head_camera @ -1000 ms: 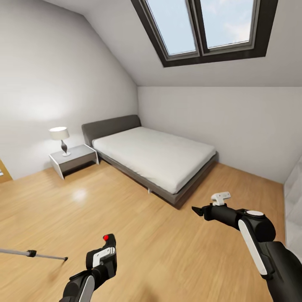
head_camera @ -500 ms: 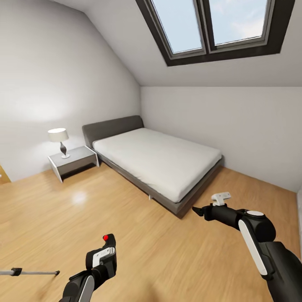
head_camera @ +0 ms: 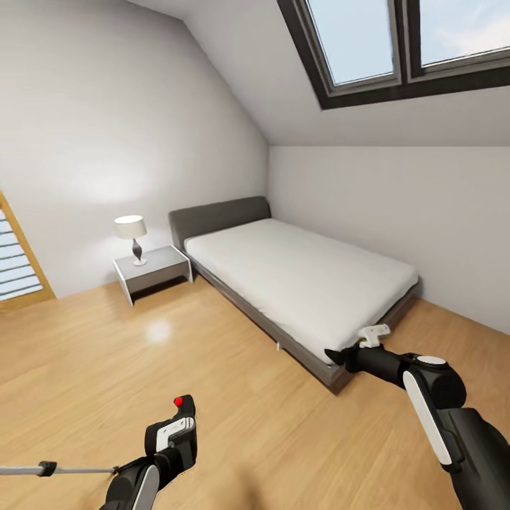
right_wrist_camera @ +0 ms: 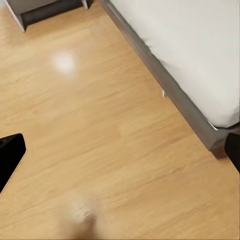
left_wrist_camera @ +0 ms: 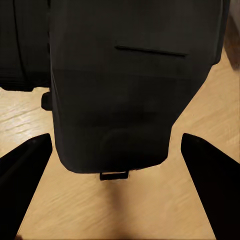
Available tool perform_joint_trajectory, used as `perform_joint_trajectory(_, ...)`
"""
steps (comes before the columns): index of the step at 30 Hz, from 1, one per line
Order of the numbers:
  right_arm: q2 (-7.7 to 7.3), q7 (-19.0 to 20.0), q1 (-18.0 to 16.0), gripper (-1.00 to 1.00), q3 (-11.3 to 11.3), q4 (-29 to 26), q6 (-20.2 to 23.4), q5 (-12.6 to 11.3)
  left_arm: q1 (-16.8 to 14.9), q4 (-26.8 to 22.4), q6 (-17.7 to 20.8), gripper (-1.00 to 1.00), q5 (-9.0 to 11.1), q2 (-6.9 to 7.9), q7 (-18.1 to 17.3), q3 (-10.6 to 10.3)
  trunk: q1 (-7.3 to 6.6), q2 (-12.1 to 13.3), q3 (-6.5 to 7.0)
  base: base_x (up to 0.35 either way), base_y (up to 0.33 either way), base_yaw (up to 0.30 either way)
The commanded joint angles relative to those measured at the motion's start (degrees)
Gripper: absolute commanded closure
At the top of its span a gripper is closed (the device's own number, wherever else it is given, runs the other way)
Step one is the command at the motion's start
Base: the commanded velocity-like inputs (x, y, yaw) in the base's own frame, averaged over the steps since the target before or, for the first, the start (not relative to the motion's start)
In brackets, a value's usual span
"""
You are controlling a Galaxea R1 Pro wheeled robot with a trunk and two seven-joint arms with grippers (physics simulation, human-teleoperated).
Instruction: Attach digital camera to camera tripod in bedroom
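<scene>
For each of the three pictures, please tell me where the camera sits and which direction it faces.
Head view: on the head, facing forward and down into the bedroom at the bed; both arms show.
Left wrist view: near the left gripper, facing the digital camera against the floor.
Right wrist view: near the right gripper, facing floor and bed.
Head and right wrist views share the bed.

Digital camera (head_camera: 181, 411) black, red button. Camera tripod (head_camera: 57, 469) leg silver-grey, black joint. Floor (head_camera: 85, 354) light wood grain. Bed (head_camera: 304, 283) grey frame, white mattress. Walls grey-white.
</scene>
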Motion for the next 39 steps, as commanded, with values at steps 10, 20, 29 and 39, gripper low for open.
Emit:
perform_joint_trajectory(10,-0.06,-0.24,-0.03,-1.0,-0.08,-0.06,0.34,-0.5,-0.04,-0.86,-0.12,1.0,0.73,-0.24,0.5,-0.35,-0.63,1.17,0.48,0.15,0.036,0.258)
perform_joint_trajectory(20,-0.08,-0.24,-0.03,-1.0,0.14,-0.06,0.41,-0.53,-0.37,-1.31,1.89,1.0,0.52,-0.29,0.33,-0.63,-2.82,5.18,2.27,0.012,0.002,0.173)
perform_joint_trajectory(29,-0.13,-0.24,-0.04,-1.0,0.12,-0.06,0.66,-0.5,-0.64,-5.1,4.97,1.0,0.12,-0.15,2.29,-0.6,-4.8,8.79,3.89,0.001,0.0,0.017)
perform_joint_trajectory(39,-0.13,-0.24,-0.04,-1.0,0.11,-0.06,0.64,-0.5,-0.66,-5.19,5.02,1.0,0.46,-0.13,5.73,-0.47,-7.0,12.8,5.68,0.0,0.0,0.002)
